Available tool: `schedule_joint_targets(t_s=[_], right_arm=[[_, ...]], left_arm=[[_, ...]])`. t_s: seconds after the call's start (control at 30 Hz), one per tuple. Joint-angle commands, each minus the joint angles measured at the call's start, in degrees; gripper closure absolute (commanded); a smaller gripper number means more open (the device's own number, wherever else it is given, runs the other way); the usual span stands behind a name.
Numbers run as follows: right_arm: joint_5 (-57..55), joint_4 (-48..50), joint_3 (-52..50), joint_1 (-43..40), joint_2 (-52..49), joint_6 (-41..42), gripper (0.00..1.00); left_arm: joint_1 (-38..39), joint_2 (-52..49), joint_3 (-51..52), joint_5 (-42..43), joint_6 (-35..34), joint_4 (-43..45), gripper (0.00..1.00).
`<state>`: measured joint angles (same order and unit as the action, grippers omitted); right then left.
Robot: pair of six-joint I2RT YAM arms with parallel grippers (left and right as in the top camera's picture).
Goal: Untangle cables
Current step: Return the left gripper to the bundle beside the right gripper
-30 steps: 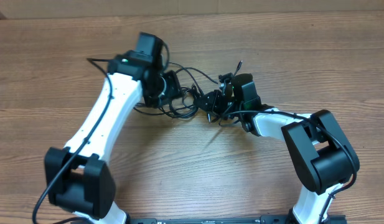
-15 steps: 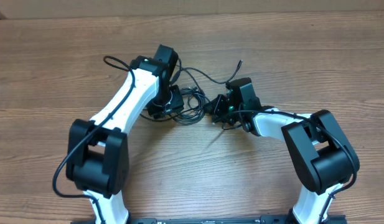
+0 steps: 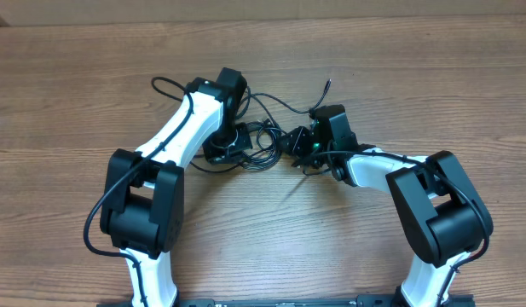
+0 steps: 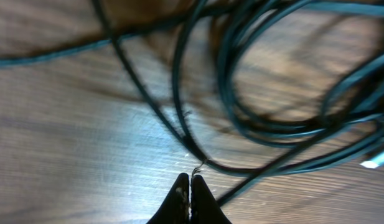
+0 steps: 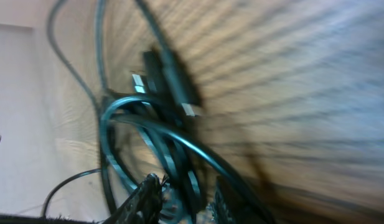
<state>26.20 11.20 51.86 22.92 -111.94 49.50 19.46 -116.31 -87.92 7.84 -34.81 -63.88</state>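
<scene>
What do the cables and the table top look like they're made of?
The cables: likely rubber or plastic-jacketed cord, dark, smooth, slightly glossy; they curl in loose loops and catch light. The table: wood or wood-look laminate, brown, with visible grain lines; which one is unclear.

Two arms: left arm (image 3: 182, 128), right arm (image 3: 373, 166). Two hands: left hand (image 4: 190, 183), right hand (image 5: 182, 194). One table (image 3: 75, 85). One knotted bundle of cables (image 3: 263, 136); cords too snarled to count singly. Two plug ends (image 5: 187, 107) in the right wrist view, and one at the left wrist view's edge.
</scene>
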Motion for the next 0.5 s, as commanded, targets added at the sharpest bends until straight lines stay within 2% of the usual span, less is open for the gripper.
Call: schedule_joint_targets(t_s=[0.0,0.17,0.47], right_arm=[[1.31,0.81,-0.13,-0.17,-0.15,-0.09,0.74],[1.27,0.31,-0.13,-0.17,-0.15,-0.07,0.73],[-1.51,-1.09,-0.13,-0.17,-0.15,-0.04,0.72]], left_arm=[[0.09,1.7,-4.13,-0.33,2.71,0.94,0.93],[0.96,0.96,-3.45,-0.31,2.4,6.8,0.69],[4.46,-4.42,-3.19,-0.28,0.94,10.29,0.69]])
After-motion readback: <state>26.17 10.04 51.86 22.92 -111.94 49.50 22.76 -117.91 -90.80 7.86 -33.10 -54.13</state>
